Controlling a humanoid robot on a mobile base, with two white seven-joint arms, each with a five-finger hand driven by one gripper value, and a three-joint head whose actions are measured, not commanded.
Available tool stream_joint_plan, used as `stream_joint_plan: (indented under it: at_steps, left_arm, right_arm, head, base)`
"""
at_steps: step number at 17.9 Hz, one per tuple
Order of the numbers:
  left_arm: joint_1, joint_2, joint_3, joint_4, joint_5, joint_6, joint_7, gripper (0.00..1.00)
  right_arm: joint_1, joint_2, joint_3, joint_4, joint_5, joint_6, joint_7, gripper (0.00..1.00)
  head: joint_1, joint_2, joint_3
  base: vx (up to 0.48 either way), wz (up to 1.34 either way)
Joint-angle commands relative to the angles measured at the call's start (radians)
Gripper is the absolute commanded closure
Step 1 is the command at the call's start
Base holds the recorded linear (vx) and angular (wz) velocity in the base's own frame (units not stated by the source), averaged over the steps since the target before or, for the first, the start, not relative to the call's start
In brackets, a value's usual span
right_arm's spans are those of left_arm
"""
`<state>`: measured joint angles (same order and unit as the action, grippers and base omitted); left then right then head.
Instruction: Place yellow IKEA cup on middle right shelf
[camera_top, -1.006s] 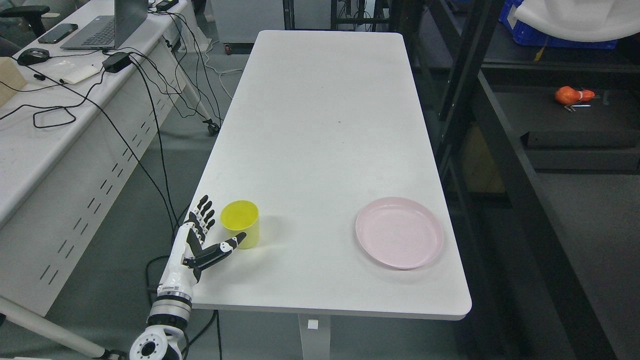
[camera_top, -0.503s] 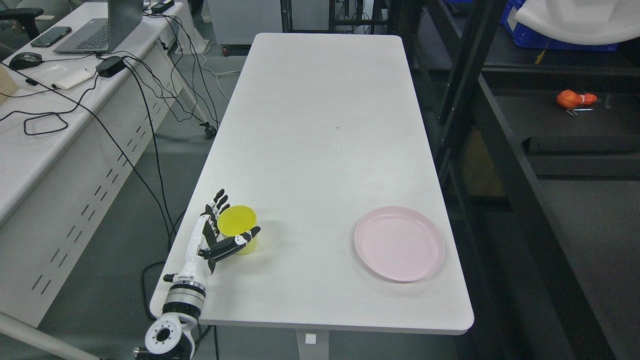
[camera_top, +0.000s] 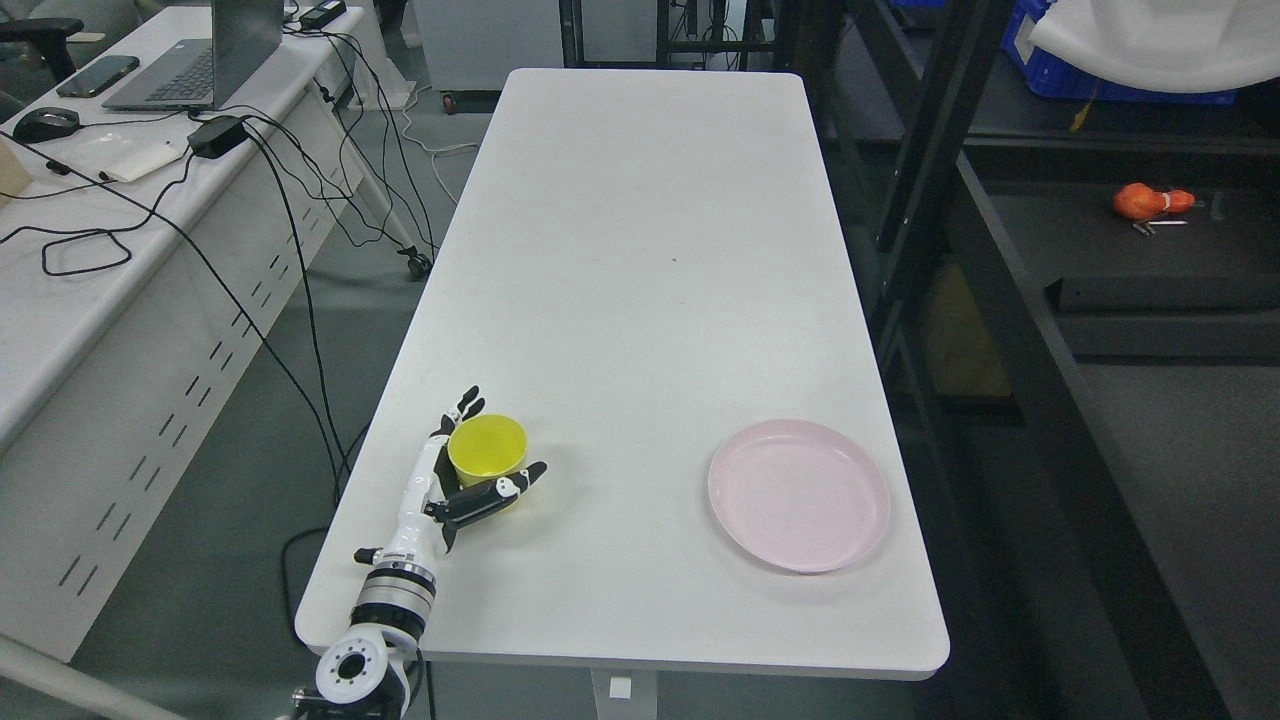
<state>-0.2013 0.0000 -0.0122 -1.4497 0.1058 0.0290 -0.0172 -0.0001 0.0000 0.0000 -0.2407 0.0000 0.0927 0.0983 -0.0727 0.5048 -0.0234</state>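
Observation:
The yellow cup (camera_top: 487, 450) stands upright near the left front edge of the white table (camera_top: 640, 250). My left hand (camera_top: 503, 433) comes up from the lower left and brackets the cup. Its straight fingers (camera_top: 466, 404) lie along the cup's left and far side. The thumb (camera_top: 512, 486) stretches across the near side, touching or almost touching the wall. The fingers are extended, not curled round the cup. The cup's lower part is hidden behind the thumb. The right arm does not show.
A pink plate (camera_top: 798, 495) lies at the table's front right. A black shelf rack (camera_top: 1010, 330) stands along the right, with an orange object (camera_top: 1140, 200) on one level. A desk (camera_top: 60, 300) with a laptop and cables runs along the left.
The view has shifted slightly. My left hand has moved rightward onto the table, from beside the cup to having it between thumb and fingers.

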Motion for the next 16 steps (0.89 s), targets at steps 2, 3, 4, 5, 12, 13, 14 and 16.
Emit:
stream_joint_plan:
  at_steps: [2, 3, 4, 5, 12, 13, 14, 16]
  left_arm:
    - [-0.003, 0.017, -0.035, 0.040, 0.027, -0.055, 0.002, 0.32]
    - [-0.003, 0.017, -0.037, 0.038, 0.055, -0.076, 0.002, 0.40]
    - [-0.003, 0.017, -0.037, 0.035, 0.093, -0.084, 0.002, 0.46]
    - [-0.003, 0.017, -0.035, 0.034, 0.116, -0.086, 0.003, 0.52]
    - [0.019, 0.017, -0.046, 0.034, 0.201, -0.304, 0.003, 1.00]
    - [0.022, 0.017, -0.048, 0.034, 0.202, -0.304, 0.005, 1.00]
    - [0.025, 0.017, -0.048, 0.032, 0.202, -0.305, 0.005, 1.00]
    - [0.032, 0.017, -0.048, 0.016, 0.204, -0.307, 0.003, 1.00]
  right_arm:
    - [0.011, -0.017, 0.017, 0.000, -0.025, -0.001, -0.215, 0.01]
    - [0.011, -0.017, 0.017, 0.000, -0.025, -0.001, -0.215, 0.01]
    - [0.011, -0.017, 0.017, 0.000, -0.025, -0.001, -0.215, 0.01]
    - [0.011, -0.017, 0.017, 0.000, -0.025, -0.001, -0.215, 0.01]
    - [0.011, -0.017, 0.017, 0.000, -0.025, -0.001, -0.215, 0.01]
    - [0.011, -0.017, 0.017, 0.000, -0.025, -0.001, -0.215, 0.01]
    - [0.011, -0.017, 0.017, 0.000, -0.025, -0.001, -0.215, 0.01]
    - [0.011, -0.017, 0.017, 0.000, -0.025, -0.001, -0.215, 0.01]
  head:
    - [0.0000, 0.000, 0.000]
    - [0.0000, 0.000, 0.000]
    - [0.0000, 0.000, 0.000]
    - [0.0000, 0.000, 0.000]
    - [0.0000, 0.000, 0.000]
    - [0.0000, 0.000, 0.000]
    - [0.0000, 0.000, 0.000]
    - [0.0000, 0.000, 0.000]
  base:
    - [0.008, 0.00]
    - [0.000, 0.00]
    - [0.000, 0.00]
    - [0.000, 0.00]
    - [-0.002, 0.00]
    - [-0.014, 0.00]
    - [-0.035, 0.00]
    - [-0.047, 0.00]
